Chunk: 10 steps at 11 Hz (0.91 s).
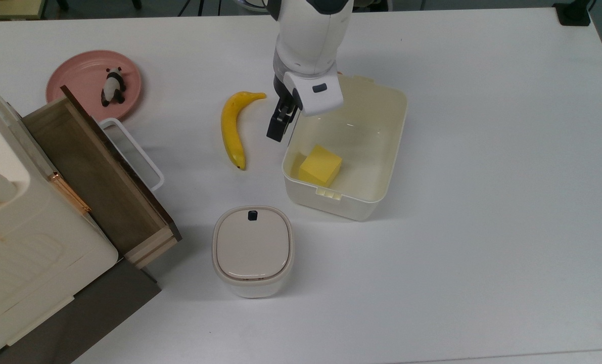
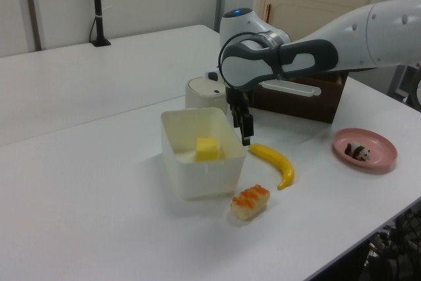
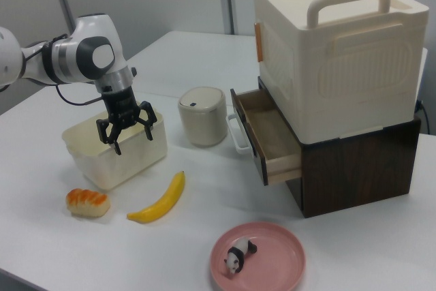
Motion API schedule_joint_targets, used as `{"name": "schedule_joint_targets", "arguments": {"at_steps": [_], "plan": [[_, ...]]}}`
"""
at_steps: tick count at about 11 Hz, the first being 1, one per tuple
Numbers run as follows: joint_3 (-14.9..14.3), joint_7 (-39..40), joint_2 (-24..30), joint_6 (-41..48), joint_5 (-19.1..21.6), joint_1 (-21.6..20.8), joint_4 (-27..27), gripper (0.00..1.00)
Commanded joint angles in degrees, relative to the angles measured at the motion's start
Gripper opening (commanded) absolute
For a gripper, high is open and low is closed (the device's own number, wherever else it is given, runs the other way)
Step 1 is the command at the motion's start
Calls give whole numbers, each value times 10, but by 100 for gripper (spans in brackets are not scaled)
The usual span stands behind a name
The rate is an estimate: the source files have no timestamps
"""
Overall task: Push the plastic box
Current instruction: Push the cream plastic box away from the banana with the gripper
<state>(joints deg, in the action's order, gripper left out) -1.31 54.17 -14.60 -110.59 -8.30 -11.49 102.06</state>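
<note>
The plastic box [image 1: 391,151] is a cream-white lidless tub near the table's middle, also seen in the left view [image 2: 200,172] and the right view [image 3: 92,161]. A yellow block [image 1: 321,165] lies inside it. My gripper [image 1: 278,127] hangs low beside the box's long wall on the top view's left, between the box and the banana [image 1: 231,129]. In the right view the gripper [image 3: 133,141] stands open, fingers spread along the box's near rim with nothing between them. Whether a finger touches the wall I cannot tell.
A beige-lidded bin [image 1: 252,250] stands in front of the box in the top view. A cream cabinet with an open wooden drawer [image 1: 98,177] fills the top view's left. A pink plate [image 1: 78,76] carries a panda figure. A sushi piece [image 2: 250,202] lies by the box.
</note>
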Motion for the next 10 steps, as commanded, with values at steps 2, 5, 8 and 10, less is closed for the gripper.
{"name": "schedule_joint_targets", "arguments": {"at_steps": [2, 5, 8, 10], "plan": [[-5, -30, -15, 2, -1, -13, -25, 100], [-5, -34, -30, 2, -1, -25, -42, 100], [-5, -33, -41, -1, -2, -35, -46, 100], [-5, -33, -57, -1, -1, -42, -76, 100]]}}
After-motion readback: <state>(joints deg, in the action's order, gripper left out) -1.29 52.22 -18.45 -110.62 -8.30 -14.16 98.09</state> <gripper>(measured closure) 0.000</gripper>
